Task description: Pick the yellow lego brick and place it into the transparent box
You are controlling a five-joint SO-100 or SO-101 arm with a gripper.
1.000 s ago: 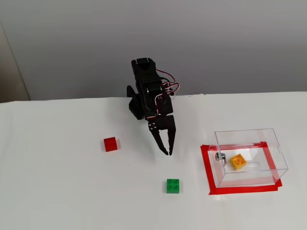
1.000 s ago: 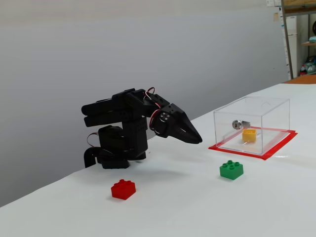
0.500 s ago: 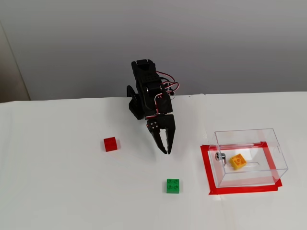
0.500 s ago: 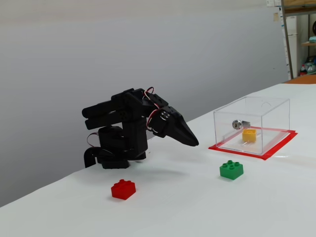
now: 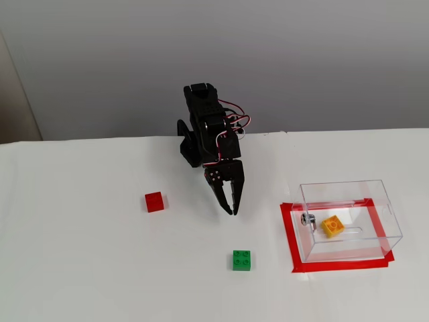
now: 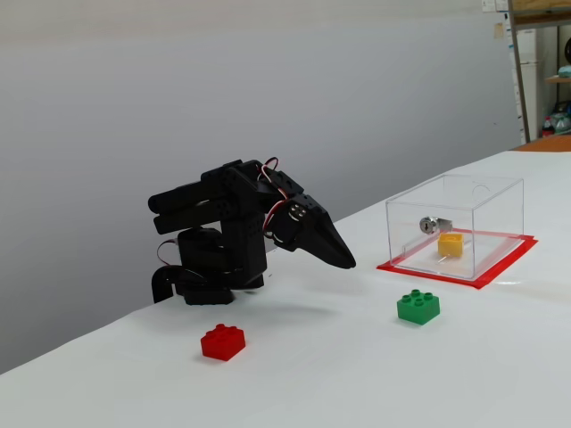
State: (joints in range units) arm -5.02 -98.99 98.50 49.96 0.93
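Already the small yellow plastic lego brick [image 5: 332,226] lies inside the clear plastic box [image 5: 385,201]; light, stiff, graspable by its flat sides. Fingers [image 5: 233,209] closed, empty.

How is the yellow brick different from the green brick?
The yellow lego brick is yellow-orange; the green brick is green. The yellow one lies inside the transparent box, while the green one sits out on the bare white table. In a fixed view the yellow brick is turned at an angle, and the green one sits squarer to the camera. Both are small studded bricks of about the same size, and the hand touches neither.
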